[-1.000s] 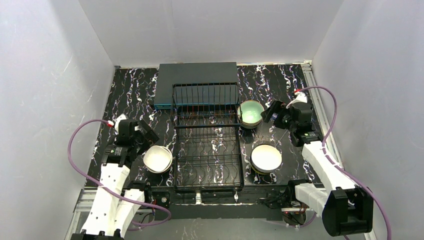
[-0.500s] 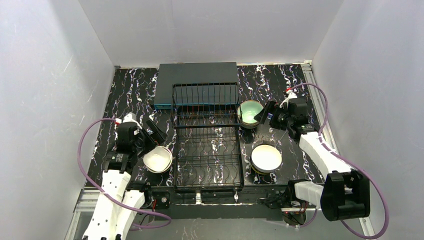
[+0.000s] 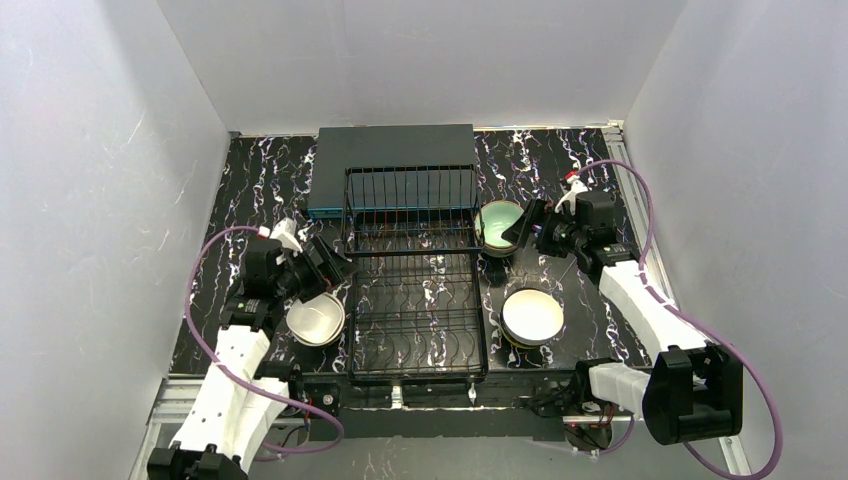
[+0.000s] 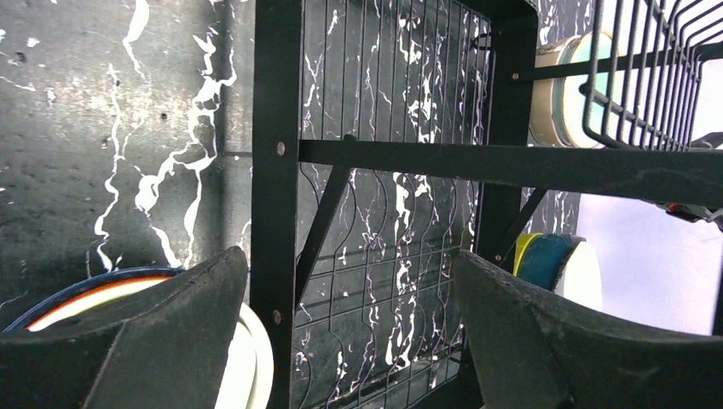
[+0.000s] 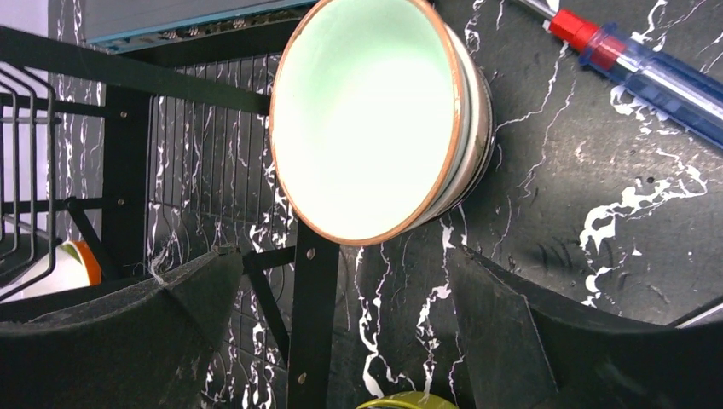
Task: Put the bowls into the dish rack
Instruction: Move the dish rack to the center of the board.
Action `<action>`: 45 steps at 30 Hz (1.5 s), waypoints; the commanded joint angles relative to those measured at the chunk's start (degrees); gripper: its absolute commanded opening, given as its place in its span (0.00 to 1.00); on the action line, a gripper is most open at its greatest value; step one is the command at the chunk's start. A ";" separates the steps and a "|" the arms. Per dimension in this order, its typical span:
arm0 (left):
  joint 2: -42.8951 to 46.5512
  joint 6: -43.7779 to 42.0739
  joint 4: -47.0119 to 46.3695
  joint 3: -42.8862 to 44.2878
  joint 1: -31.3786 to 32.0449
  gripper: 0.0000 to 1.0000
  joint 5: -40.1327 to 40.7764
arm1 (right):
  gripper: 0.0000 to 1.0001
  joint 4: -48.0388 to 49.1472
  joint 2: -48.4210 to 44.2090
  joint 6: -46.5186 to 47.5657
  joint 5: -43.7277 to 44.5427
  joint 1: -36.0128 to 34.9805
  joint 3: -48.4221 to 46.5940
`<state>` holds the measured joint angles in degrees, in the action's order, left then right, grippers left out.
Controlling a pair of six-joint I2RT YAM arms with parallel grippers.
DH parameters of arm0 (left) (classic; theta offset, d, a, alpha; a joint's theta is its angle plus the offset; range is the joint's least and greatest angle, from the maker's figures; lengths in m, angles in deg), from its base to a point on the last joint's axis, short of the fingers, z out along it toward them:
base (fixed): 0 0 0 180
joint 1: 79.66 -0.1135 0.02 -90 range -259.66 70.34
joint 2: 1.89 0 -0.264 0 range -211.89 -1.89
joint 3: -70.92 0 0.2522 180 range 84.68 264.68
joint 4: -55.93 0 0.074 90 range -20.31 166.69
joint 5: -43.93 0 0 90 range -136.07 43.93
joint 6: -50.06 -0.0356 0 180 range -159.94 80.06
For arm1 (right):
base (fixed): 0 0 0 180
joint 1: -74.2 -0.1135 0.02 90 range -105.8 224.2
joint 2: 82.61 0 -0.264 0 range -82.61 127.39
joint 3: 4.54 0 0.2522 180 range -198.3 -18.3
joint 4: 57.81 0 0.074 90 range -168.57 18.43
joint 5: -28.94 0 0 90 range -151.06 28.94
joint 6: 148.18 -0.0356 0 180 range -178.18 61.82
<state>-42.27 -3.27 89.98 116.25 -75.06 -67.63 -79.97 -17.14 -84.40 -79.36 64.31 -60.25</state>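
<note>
Near left on the black marbled desk (image 3: 260, 190), the open left gripper (image 3: 328, 268) hangs at the far rim of a white-topped stack of bowls (image 3: 316, 318), just beside the empty black wire dish rack (image 3: 415, 270). A second stack (image 3: 532, 315) sits near right. Farther right, the open right gripper (image 3: 527, 226) faces a copper-rimmed mint-green bowl (image 5: 367, 119). Loading looks to be at its first pick: each gripper must straddle a rim and close.

A black marbled table (image 3: 255, 185), white-veined, carrying a rack and some bowls.

A black wire dish rack (image 3: 416, 254) sits mid-table, with a flat dark grey box (image 3: 395, 145) touching its far end. A white bowl (image 3: 315, 318) rests just left of the rack; a mint bowl (image 3: 500, 228) and a second white bowl (image 3: 532, 315) stand to its right, each nested on others. A red-and-blue-handled screwdriver (image 5: 635, 64) lies near the mint bowl.
</note>
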 commanded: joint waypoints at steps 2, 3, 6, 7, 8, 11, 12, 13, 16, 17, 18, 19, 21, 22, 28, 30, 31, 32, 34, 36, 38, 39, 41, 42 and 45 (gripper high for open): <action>-2.17 1.36 -7.26 -2.14 0.16 0.84 -4.98 | 0.98 -1.68 -2.17 0.43 -1.83 -0.83 -2.69; -2.38 1.49 -7.82 -2.35 0.22 0.84 -4.98 | 0.99 -1.96 -2.28 0.53 -1.84 -0.89 -2.69; -3.49 2.14 -9.74 -2.93 0.72 0.80 -5.26 | 0.99 -3.16 -2.57 0.90 -1.94 -1.01 -2.66; -3.93 2.43 -10.54 -3.11 1.09 0.78 -5.37 | 0.99 -3.39 -2.82 0.86 -1.95 -1.03 -2.55; -4.51 2.71 -11.29 -3.30 1.38 0.77 -5.41 | 0.98 -3.45 -3.12 0.82 -1.98 -1.08 -2.40; -6.28 3.35 -13.38 -3.74 2.97 0.75 -4.98 | 0.98 -3.72 -3.67 0.86 -2.01 -1.12 -2.01; -6.89 3.55 -14.06 -3.91 3.66 0.74 -4.69 | 0.98 -4.09 -3.76 1.00 -1.85 -1.10 -2.10; -7.57 3.85 -14.58 -4.03 4.68 0.74 -4.37 | 0.98 -4.73 -3.84 1.33 -1.44 -1.12 -2.41; -9.45 4.57 -15.72 -4.07 7.49 0.72 -2.82 | 0.98 -6.00 -3.87 1.77 -1.09 -1.10 -3.35; -9.91 4.85 -16.04 -4.11 8.57 0.71 -2.19 | 0.98 -6.10 -4.05 1.78 -1.18 -1.13 -3.61; -10.41 5.26 -16.71 -4.22 9.66 0.70 -1.49 | 0.98 -6.14 -4.05 1.79 -1.23 -1.18 -3.78; -10.84 5.70 -17.43 -4.38 10.63 0.70 -1.02 | 0.98 -6.35 -4.15 1.78 -1.22 -1.18 -3.87; -11.53 6.37 -18.75 -4.58 12.66 0.66 0.02 | 0.98 -6.46 -4.30 1.79 -1.20 -1.20 -3.93; -11.93 6.66 -19.26 -4.59 13.59 0.62 0.55 | 0.99 -6.55 -4.42 1.81 -1.26 -1.20 -3.86; -13.39 6.49 -18.79 -3.41 15.69 0.59 2.91 | 0.99 -7.44 -4.99 1.87 -1.04 -1.19 -3.74; -12.54 5.26 -16.37 -2.47 15.71 0.64 4.37 | 0.99 -8.40 -5.37 2.00 -0.82 -1.22 -4.04; -11.94 4.65 -14.88 -2.03 15.69 0.67 5.35 | 0.99 -8.87 -5.49 2.13 -0.79 -1.19 -4.21; -11.06 3.92 -13.22 -1.51 15.70 0.70 6.45 | 0.99 -9.32 -5.78 2.30 -0.63 -1.24 -4.27; -8.90 2.72 -9.81 -0.59 15.70 0.74 8.73 | 0.99 -10.26 -6.32 2.40 -0.50 -1.23 -4.19; -6.72 1.79 -6.27 0.28 15.67 0.78 11.18 | 0.99 -11.10 -6.86 2.69 -0.21 -1.25 -3.98; -4.40 0.85 -2.90 0.99 15.68 0.81 13.37 | 0.99 -12.24 -7.43 3.25 0.34 -1.27 -3.84; -3.32 0.60 -1.08 1.29 15.70 0.82 14.85 | 0.99 -12.82 -7.72 3.42 0.54 -1.23 -3.78; -1.21 0.28 2.80 1.93 15.70 0.84 16.90 | 0.99 -13.77 -8.28 3.86 0.94 -1.20 -3.71; -0.35 0.14 4.80 2.37 15.70 0.85 18.25 | 0.99 -14.22 -8.52 4.03 1.09 -1.19 -3.69; 1.62 0.99 11.48 3.89 15.66 0.85 22.96 | 0.99 -14.73 -9.42 4.35 1.50 -1.19 -3.28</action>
<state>-43.21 -1.57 89.46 116.84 -59.65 -52.68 -93.11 -24.70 -81.54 -78.91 63.30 -61.70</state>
